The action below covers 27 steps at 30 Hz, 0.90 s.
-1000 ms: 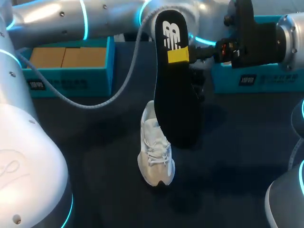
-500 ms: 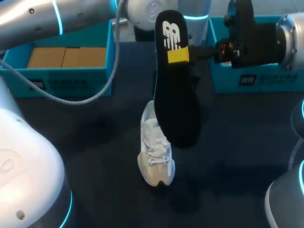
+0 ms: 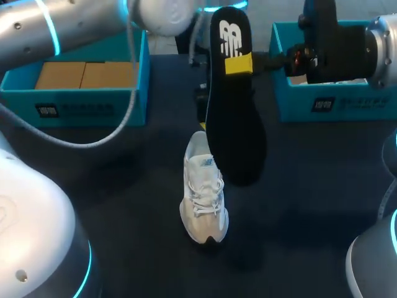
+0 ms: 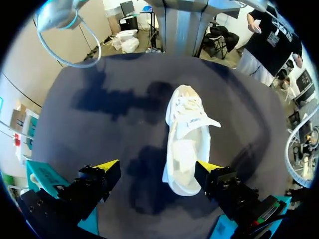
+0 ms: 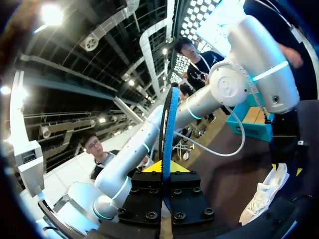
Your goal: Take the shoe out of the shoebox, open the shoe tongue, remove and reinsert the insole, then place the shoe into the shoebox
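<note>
Head view: black insole [image 3: 234, 124] held above the white shoe [image 3: 203, 195] standing on the worktop [image 3: 124, 186].
The right fingers [image 3: 239, 64] clamp the insole; the left fingers [image 4: 107, 167] are spread, empty, over the shoe's heel.

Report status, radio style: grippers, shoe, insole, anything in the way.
Left gripper open above shoe. Right gripper shut on insole, held in air, out of shoe. Shoe on table, not boxed. Nothing seen blocking shoe.

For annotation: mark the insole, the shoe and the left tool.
insole [image 3: 236, 124], head view, middle of its black face.
shoe [image 3: 202, 198], head view, on its laces.
left tool [image 4: 158, 166], left wrist view, midway between its yellow tips.
</note>
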Each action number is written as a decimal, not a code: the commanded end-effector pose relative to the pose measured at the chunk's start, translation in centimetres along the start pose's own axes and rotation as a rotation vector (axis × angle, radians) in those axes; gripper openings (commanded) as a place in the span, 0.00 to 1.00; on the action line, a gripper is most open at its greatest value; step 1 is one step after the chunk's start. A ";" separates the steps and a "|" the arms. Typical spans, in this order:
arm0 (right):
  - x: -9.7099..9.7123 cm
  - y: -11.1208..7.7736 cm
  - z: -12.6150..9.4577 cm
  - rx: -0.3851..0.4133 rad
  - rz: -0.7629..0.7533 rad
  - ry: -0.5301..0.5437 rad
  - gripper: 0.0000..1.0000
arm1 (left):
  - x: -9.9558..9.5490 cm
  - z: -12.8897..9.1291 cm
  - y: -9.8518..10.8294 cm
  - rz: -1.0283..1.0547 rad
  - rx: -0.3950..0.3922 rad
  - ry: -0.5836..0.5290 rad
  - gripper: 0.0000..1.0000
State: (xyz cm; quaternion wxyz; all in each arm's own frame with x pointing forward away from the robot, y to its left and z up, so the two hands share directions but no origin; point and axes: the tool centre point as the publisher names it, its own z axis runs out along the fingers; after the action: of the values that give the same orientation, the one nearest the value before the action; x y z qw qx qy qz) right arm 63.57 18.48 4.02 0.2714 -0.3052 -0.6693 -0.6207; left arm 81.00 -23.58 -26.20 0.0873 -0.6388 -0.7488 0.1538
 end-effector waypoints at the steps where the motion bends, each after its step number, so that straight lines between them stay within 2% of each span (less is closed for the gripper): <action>1: -0.5 1.0 -1.3 -0.007 0.020 -0.006 0.00 | 1.7 -1.2 -0.6 0.030 -0.012 -0.314 1.00; 12: -2.3 3.4 -4.5 -0.080 0.155 -0.021 0.00 | 1.4 -5.2 -1.7 0.086 -0.021 -0.654 1.00; 18: -3.4 4.4 -5.5 -0.074 0.231 -0.013 0.00 | 1.1 -7.4 -2.2 0.117 -0.016 -0.820 1.00; 27: -5.7 4.9 -6.9 -0.124 0.363 0.012 0.00 | 0.9 -9.6 -4.0 0.186 0.000 -0.988 1.00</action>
State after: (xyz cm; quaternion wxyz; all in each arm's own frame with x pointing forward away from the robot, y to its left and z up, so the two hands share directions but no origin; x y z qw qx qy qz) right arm 70.64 11.22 4.28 0.3578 -0.4328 -0.5681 -0.6016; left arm 81.17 -22.79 -15.92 -0.1792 -0.6176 -0.6794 0.3534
